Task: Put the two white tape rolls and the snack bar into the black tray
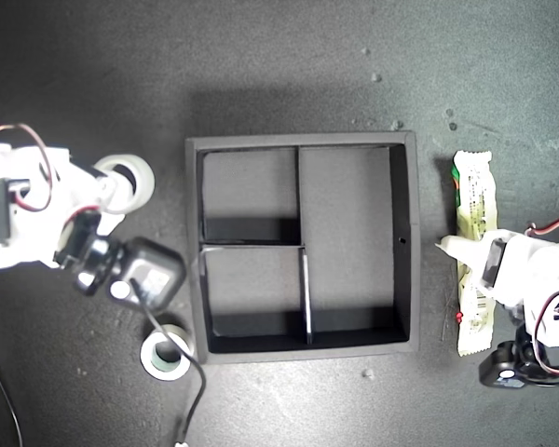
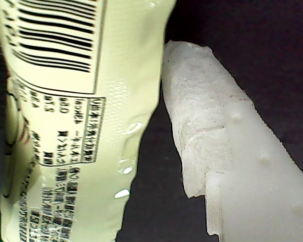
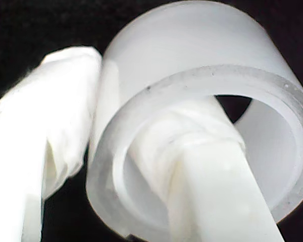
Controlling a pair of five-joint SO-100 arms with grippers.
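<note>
Dark tabletop [image 1: 279,56]: second pincer [image 3: 126,151] pinches wide roll's [image 3: 202,65] wall (first pincer [image 1: 461,256]: unclear).

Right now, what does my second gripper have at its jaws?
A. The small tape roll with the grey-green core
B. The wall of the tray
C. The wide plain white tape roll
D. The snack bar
C. In the second wrist view one finger goes through the hollow of the wide tape roll and the other lies outside its wall; the small roll lies apart, nearer the exterior view's bottom edge.
</note>
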